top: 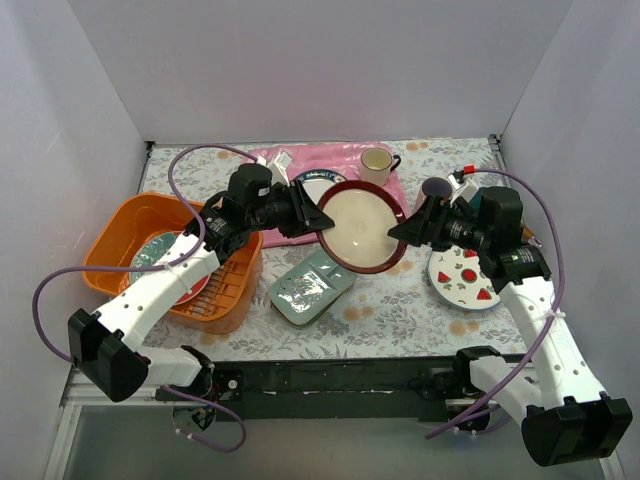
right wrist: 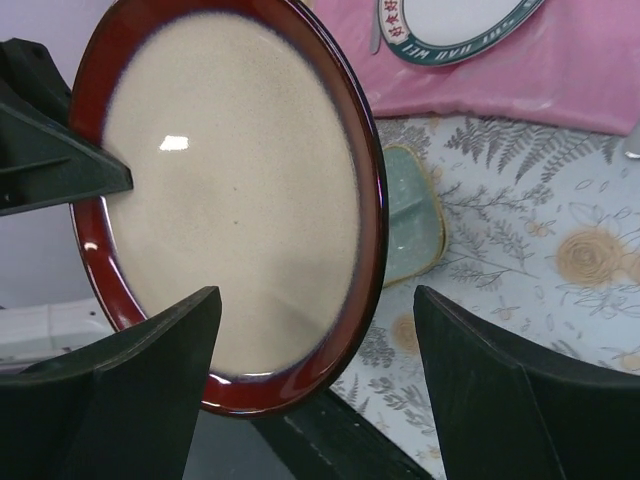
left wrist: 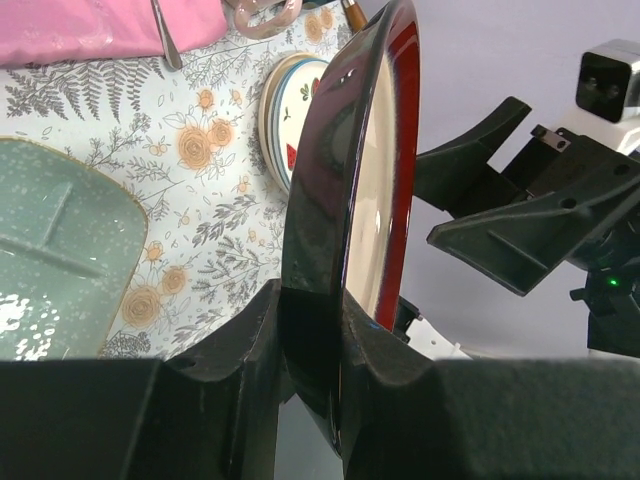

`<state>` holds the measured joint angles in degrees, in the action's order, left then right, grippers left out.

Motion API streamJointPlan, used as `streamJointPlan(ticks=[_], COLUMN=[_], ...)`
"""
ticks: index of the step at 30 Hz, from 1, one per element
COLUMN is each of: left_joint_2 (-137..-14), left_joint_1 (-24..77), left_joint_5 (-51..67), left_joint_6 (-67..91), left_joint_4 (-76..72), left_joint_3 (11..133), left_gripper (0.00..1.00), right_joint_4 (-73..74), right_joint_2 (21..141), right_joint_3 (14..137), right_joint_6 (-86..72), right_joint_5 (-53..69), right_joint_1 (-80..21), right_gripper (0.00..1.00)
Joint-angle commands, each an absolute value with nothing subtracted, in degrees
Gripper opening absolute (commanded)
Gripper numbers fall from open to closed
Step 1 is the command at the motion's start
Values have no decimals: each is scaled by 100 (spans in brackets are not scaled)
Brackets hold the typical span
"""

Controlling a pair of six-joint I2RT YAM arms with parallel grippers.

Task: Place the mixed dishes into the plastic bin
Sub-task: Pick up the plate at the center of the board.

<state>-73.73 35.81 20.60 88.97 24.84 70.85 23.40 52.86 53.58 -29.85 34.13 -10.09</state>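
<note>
1. The left gripper (left wrist: 315,325) has its fingers clamped on the rim of the cream plate (left wrist: 375,170). It holds the plate on edge in the air, with the cream face turned toward the right gripper.
2. The right gripper (right wrist: 315,300) has its fingers wide apart, one on each side of the plate's opposite rim. One finger stands clear of the rim. Whether the other touches it I cannot tell.
3. Below the plate, between the two grippers, the green tray (top: 312,288) lies flat on the table (top: 400,305).
4. Just under the right gripper, the watermelon plate (top: 465,278) lies flat on the table.
5. Beyond the left fingers lies the pink mat (top: 300,160). It carries the blue-rimmed plate (top: 312,182), and the cream mug (top: 377,160) stands at its far end.
6. Beside the right gripper, on its far side, sits a dark round thing too small to make out.
7. The bin (top: 115,235) sits behind the left fingers, under the left forearm, well apart from the held plate. Two dishes lie in it, partly hidden by the arm: a greyish one (top: 158,250) and a red one (top: 188,290).
</note>
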Motion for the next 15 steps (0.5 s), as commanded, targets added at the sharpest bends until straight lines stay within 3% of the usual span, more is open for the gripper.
streamJointPlan(ticks=[1,15], left_joint_2=[-6785,-6803], left_joint_1=[3559,3524], left_joint_5=[2347,2399], left_joint_6=[9123,9229], left_joint_4=[1661,1468], left_joint_3=[7181,7137], left_gripper=[0,0], right_joint_4=[1881,1556], right_joint_2=[5317,5493], right_joint_3=[5247,4931], right_joint_6=[-3735,-4693], right_joint_5=[3770,4166], right_joint_1=[-967,-888], right_gripper=[84,64])
